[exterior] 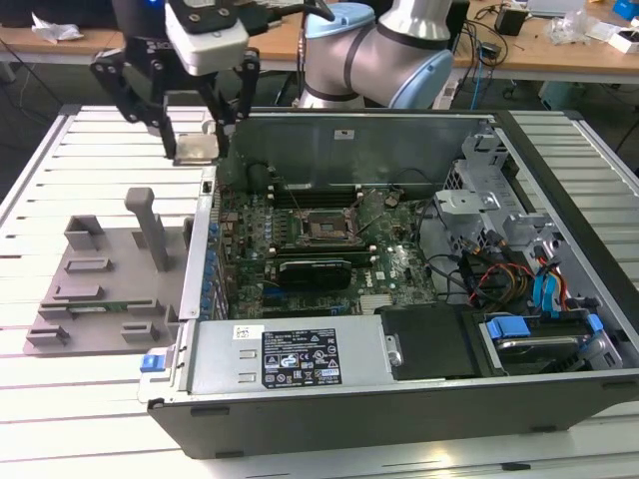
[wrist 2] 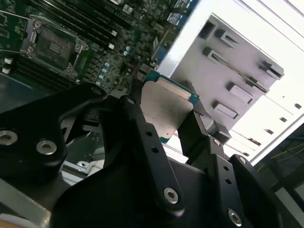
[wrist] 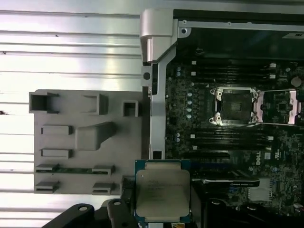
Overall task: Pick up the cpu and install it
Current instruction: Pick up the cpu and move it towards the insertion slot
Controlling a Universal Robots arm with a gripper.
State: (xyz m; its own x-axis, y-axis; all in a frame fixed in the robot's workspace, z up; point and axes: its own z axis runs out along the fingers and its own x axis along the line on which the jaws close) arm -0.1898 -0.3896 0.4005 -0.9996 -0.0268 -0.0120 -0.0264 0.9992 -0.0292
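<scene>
At the exterior view's left, a grey plastic tray [exterior: 105,299] is lying on the slatted table [exterior: 60,170], just beside the left wall of the open computer case [exterior: 369,125]. In the first wrist view the tray [wrist: 71,142] is showing its raised holders, and it is touching or nearly touching the case's side wall [wrist: 156,118]. Above the case's far left corner, the gripper [exterior: 195,140] is hanging in the air with its jaws clamped on the cpu [exterior: 196,150], well apart from the tray surface. In the second wrist view the two black fingers [wrist 2: 142,137] are pressing on opposite edges of the cpu [wrist 2: 166,111], with its silvery metal top facing the camera. In the first wrist view the cpu [wrist: 162,190] appears to be sitting over the line of the case's left wall, though its height above that wall cannot be judged. Further right, inside the case, the motherboard [exterior: 389,264] is lying flat, and its socket [exterior: 326,230] is standing open and unfilled; the socket [wrist: 236,105] is well apart from the held chip. The arm [exterior: 389,50] is reaching in from the far side. At the exterior view's right, a drive bay [exterior: 529,334] with blue tabs is sitting at the case's near corner.
</scene>
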